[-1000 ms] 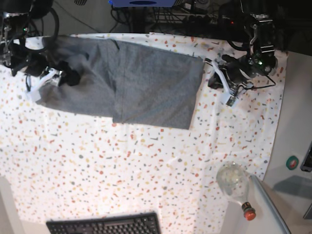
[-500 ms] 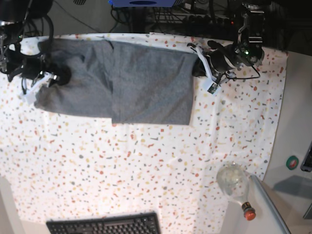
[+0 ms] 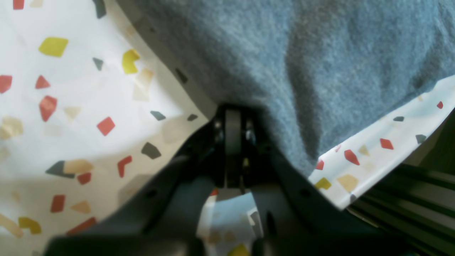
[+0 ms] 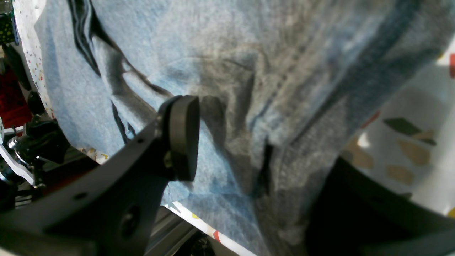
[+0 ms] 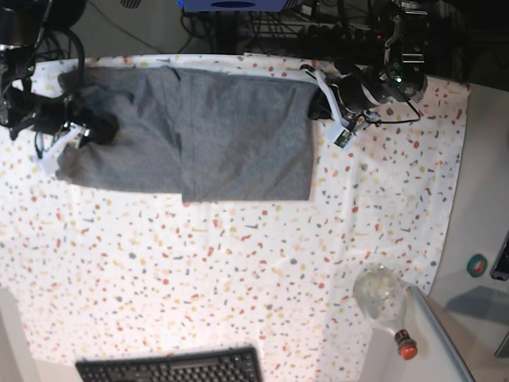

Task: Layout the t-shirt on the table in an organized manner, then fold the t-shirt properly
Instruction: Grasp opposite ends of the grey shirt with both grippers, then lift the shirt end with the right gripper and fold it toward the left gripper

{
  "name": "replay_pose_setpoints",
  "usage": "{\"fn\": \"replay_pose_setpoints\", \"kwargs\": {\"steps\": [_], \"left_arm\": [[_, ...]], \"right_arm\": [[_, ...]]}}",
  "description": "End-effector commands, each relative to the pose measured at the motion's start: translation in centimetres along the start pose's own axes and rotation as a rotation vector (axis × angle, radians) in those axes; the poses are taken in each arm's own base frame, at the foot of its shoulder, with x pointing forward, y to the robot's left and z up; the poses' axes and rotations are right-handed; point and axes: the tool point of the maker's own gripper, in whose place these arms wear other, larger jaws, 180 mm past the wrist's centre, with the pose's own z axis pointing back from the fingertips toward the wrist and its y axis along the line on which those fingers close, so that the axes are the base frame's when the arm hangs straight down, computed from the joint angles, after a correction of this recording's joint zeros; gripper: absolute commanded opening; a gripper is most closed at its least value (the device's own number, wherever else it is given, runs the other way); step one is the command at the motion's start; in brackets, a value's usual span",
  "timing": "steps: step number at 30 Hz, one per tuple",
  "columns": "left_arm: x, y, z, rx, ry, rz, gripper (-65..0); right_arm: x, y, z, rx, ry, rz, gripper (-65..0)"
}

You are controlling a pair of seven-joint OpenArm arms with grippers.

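Observation:
The grey t-shirt [image 5: 238, 135] lies flat as a folded rectangle at the back of the speckled table [image 5: 238, 278]. My left gripper [image 5: 320, 103] is at the shirt's far right corner. In the left wrist view it [image 3: 233, 121] is shut on the shirt's edge [image 3: 320, 53], over the table cloth [image 3: 53, 106]. My right gripper [image 5: 99, 127] sits on the shirt's left part. In the right wrist view its jaws [image 4: 231, 149] stand apart: one black pad [image 4: 183, 137] shows bare above the fabric [image 4: 249, 53], and the other finger is hidden under a fold.
A clear bottle [image 5: 382, 298] with a red cap lies at the front right. A black keyboard [image 5: 171, 368] is at the front edge. A plain grey side surface [image 5: 485, 199] holds a green roll [image 5: 476, 265]. Cables and gear line the back edge.
My left gripper has moved left from the bare cloth to the shirt's right corner. The shirt has shifted a little left and towards the back. The right gripper moved slightly left.

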Motion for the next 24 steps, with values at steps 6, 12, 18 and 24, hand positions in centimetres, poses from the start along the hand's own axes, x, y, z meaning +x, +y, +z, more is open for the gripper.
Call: {"fn": "replay_pose_setpoints", "kwargs": {"steps": [6, 12, 18, 24], "left_arm": [[-0.6, -0.6, -0.2, -0.009, 0.033, -0.011, -65.0], [-0.5, 0.0, 0.0, 0.002, 0.031, -0.012, -65.0], [-0.3, 0.5, 0.2, 0.011, 0.033, -0.023, -65.0], [0.3, 0.8, 0.1, 0.015, 0.021, -0.029, -65.0]], "right_arm": [[1.7, -0.4, 0.5, -0.024, -0.036, 0.022, -58.4], [2.4, 0.0, 0.6, -0.021, -0.047, 0.03, -65.0], [2.9, 2.5, 1.7, -0.008, -0.02, 0.137, -65.0], [2.3, 7.2, 2.4, 0.023, -0.01, 0.177, -65.0]]}}
